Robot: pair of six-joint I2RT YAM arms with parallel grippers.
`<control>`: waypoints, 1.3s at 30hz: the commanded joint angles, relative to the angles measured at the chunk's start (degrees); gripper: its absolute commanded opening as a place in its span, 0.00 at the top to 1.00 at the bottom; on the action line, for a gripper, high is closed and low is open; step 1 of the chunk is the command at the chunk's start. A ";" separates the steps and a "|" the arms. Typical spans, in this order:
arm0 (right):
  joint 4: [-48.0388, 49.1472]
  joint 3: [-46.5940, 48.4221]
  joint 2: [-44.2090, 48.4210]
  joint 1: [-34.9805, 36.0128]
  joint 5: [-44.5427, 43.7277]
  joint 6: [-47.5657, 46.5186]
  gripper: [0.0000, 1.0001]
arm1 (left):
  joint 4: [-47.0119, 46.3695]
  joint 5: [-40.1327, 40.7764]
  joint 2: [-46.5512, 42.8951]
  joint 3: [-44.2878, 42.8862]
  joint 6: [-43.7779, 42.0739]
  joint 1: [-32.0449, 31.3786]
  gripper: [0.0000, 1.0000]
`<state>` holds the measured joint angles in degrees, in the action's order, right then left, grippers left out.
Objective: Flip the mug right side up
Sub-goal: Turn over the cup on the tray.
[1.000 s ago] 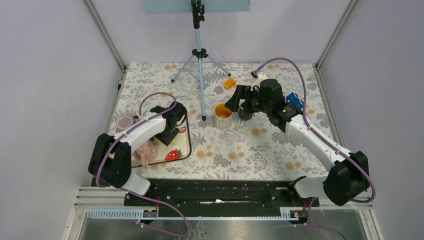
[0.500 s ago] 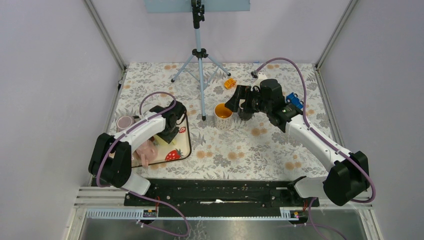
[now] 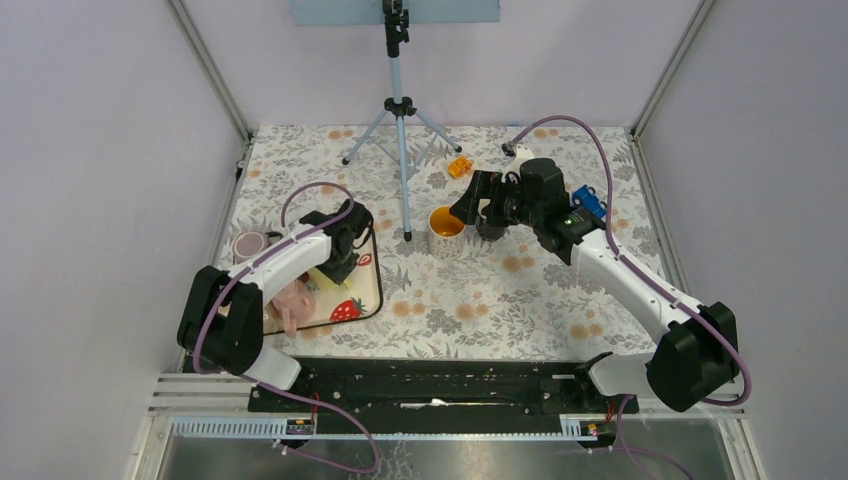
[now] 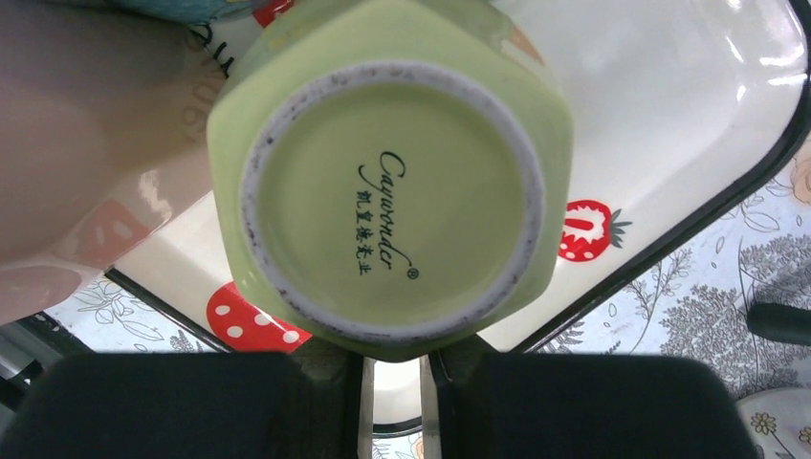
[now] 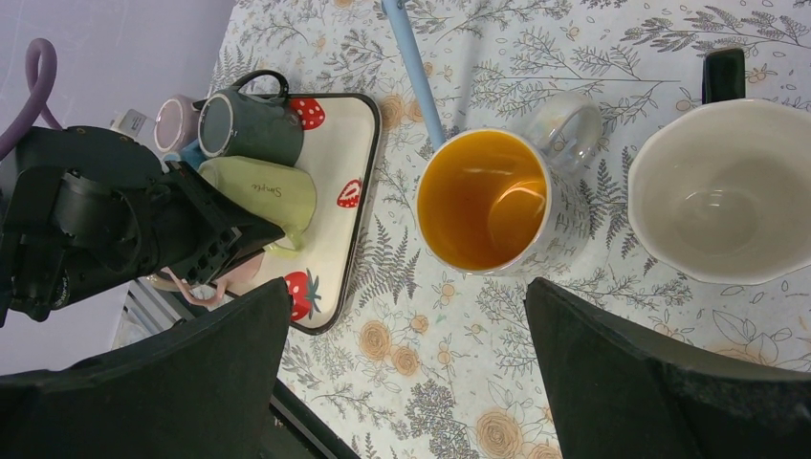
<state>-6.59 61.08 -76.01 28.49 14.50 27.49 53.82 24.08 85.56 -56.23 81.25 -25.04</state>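
Left arm (image 3: pixel 280 255) folds low, left gripper (image 4: pixel 394 382) pinching the mug (image 4: pixel 387 191); right arm (image 3: pixel 625 270) stretches forward, right gripper (image 5: pixel 411 382) spread wide.

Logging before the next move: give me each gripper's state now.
Left gripper: fingers nearly together beside the tipped light green ceramic mug; grip cannot be told.
Right gripper: open, empty, over the pearly orange-lined mug.
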 commanded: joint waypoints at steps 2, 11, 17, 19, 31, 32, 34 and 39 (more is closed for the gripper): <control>1.46 -0.27 1.37 -0.03 1.14 0.47 0.00 | -5.09 -3.23 -3.45 -0.59 -4.78 0.34 1.00; 2.49 -1.58 3.14 0.01 3.56 2.99 0.00 | -8.85 -6.72 -9.19 -1.40 -9.47 0.38 1.00; 2.80 -2.25 4.21 2.15 4.48 4.86 0.00 | -11.89 -10.01 -12.42 -1.65 -11.03 0.42 1.00; 2.95 -2.49 4.73 3.03 4.48 5.49 0.00 | -12.99 -11.05 -13.89 -1.86 -11.55 0.43 1.00; 9.04 -3.29 5.48 4.46 8.98 10.93 0.00 | -22.92 -19.82 -21.27 -3.16 -14.80 0.62 1.00; 9.82 -3.40 5.37 4.48 9.51 11.69 0.00 | -23.96 -20.39 -21.85 -3.26 -14.97 0.68 1.00; 11.49 -3.62 4.91 4.60 11.30 13.57 0.00 | -25.35 -21.55 -22.74 -3.69 -15.44 0.78 1.00; 19.03 -5.28 2.96 4.85 16.59 18.98 0.00 | -32.65 -26.40 -25.06 -2.61 -15.76 0.92 1.00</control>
<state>3.53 57.01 -71.77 32.56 25.06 41.19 34.72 2.39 64.05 -56.23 67.02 -24.53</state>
